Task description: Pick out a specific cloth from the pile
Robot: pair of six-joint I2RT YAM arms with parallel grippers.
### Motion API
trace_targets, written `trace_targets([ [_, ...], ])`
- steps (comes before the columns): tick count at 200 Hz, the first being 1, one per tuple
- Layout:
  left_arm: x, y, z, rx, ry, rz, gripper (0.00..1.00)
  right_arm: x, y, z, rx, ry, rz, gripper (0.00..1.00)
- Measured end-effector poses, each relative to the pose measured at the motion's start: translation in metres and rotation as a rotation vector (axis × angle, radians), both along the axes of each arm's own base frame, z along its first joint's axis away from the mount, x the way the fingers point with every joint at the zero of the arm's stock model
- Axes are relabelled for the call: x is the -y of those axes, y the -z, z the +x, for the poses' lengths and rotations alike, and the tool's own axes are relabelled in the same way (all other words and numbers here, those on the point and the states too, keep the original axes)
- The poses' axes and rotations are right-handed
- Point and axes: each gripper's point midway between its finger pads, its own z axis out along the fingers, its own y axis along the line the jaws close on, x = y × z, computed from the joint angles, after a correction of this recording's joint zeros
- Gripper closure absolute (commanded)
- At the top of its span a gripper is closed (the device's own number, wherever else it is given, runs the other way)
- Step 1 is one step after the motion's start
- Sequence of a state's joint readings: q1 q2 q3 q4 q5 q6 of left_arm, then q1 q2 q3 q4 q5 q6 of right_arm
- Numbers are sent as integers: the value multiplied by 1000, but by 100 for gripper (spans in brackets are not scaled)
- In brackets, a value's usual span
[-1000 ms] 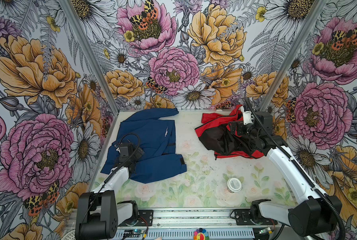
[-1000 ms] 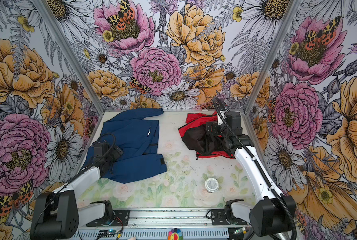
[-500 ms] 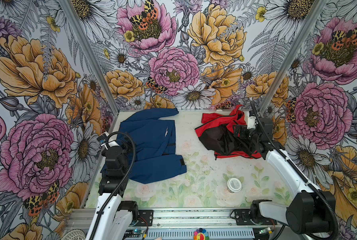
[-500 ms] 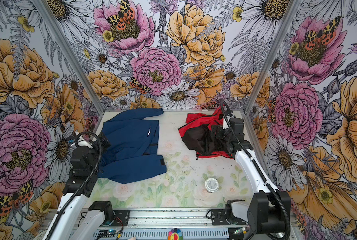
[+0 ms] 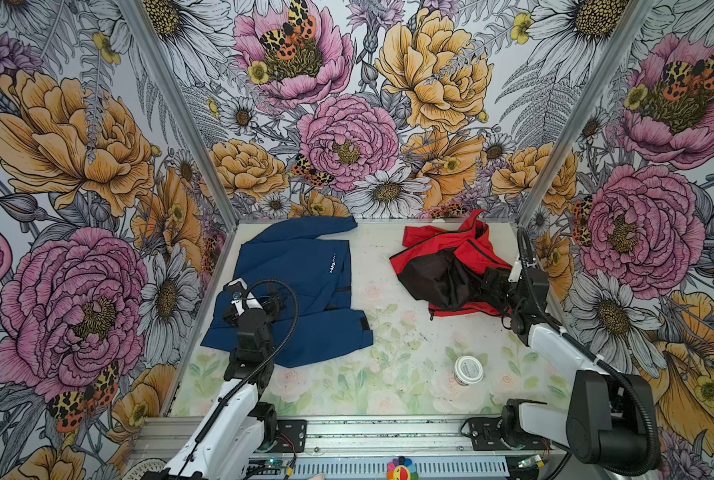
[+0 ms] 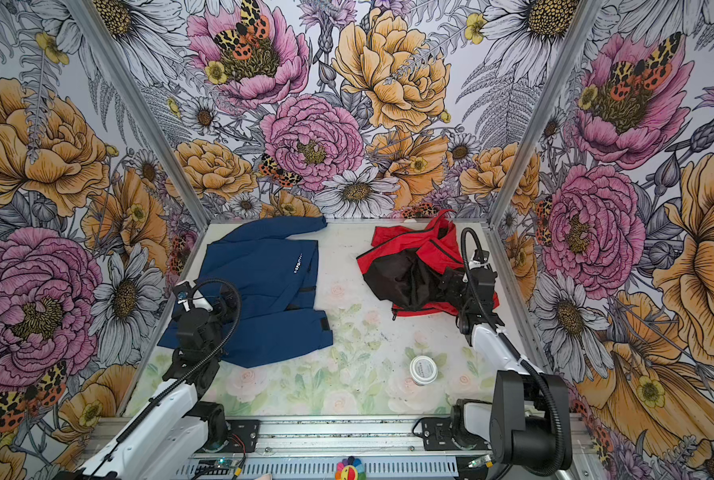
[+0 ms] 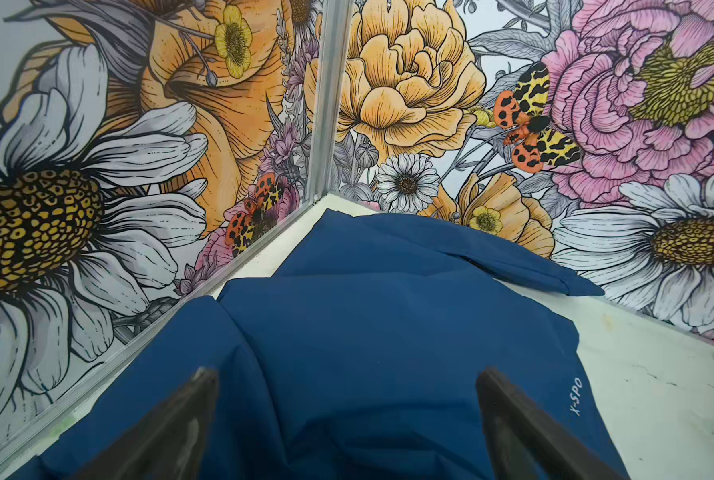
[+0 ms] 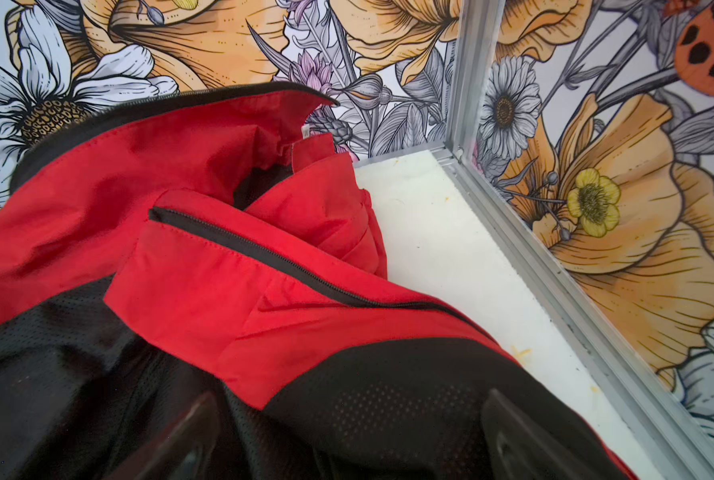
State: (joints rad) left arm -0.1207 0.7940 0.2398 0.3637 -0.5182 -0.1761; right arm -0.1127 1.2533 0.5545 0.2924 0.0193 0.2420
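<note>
Since a second ago the left arm has been raised from its low fold at the table's front left, and the right gripper (image 5: pixel 490 282) has been drawn a little toward the near edge, away from the back wall. Both sets of jaws are seen spread wide, with nothing held between them.

In the left wrist view the left gripper (image 7: pixel 347 374) is shown above smooth blue fabric, with its dark fingers (image 7: pixel 172 428) set on either side of a soft fold. Whether the cloth is touched cannot be told. In the right wrist view the right gripper (image 8: pixel 349 397) is found over the black mesh lining (image 8: pixel 388 395) of the red jacket (image 8: pixel 205 270). It is close to the fabric, but contact cannot be made out.

The red jacket is laid crumpled at the far right of the table (image 5: pixel 388 374), just beside the right wall, with one red flap raised against the back wall. A dark zipper (image 8: pixel 264 257) is run across a folded red panel. The navy jacket (image 5: pixel 305 270) is spread flatter on the far left, with white lettering (image 5: pixel 333 263) printed on its front. It is separated from the red one by a strip of bare table.

In both top views a small white tub (image 5: pixel 468 370) (image 6: pixel 423 370) is seen near the front right, apart from both garments.
</note>
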Motion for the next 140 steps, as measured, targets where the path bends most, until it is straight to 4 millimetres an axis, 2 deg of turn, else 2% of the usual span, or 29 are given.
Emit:
trace_targets([
  [33,1,23,7,-17,7,44,1,4,16,4,16,11,-26,1],
  [79,10,41,29,-38,57,87,1,5,24,12,57,-7,-55,1],
  [97,14,50,35,-60,81,106,1,2,35,11,56,-26,-59,1],
  [115,15,50,39,-62,94,116,1,-1,39,9,54,-44,-61,1],
  [140,9,40,49,-35,92,122,1,-6,33,12,83,-73,-68,0],
])
